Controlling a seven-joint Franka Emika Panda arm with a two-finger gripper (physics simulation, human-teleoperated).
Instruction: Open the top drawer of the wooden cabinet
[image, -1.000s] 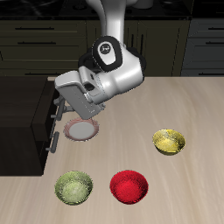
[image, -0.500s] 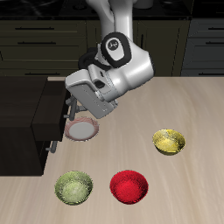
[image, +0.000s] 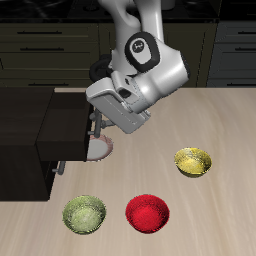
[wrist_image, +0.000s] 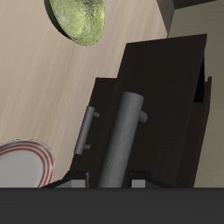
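The wooden cabinet (image: 22, 120) is a dark box at the table's side edge. Its top drawer (image: 65, 125) stands pulled well out of the cabinet body. My gripper (image: 95, 130) is at the drawer's front, shut on its silver bar handle (wrist_image: 122, 140). In the wrist view the handle runs between my fingers (wrist_image: 77, 181), with the top drawer (wrist_image: 166, 114) behind it. The lower drawer's handle (wrist_image: 86, 131) shows beside it, and that drawer sits closed. In the exterior view my arm partly hides the top drawer's handle.
A red-rimmed white plate (image: 100, 150) lies just under my gripper, also in the wrist view (wrist_image: 22, 166). A green bowl (image: 84, 213), a red bowl (image: 148, 213) and a yellow bowl (image: 193, 161) stand nearer the table's front edge. Long dark kitchen cabinets (image: 60, 40) run behind.
My gripper has moved away from the cabinet body with the handle in it, and the top drawer has slid farther out. The bowls and plate have not moved.
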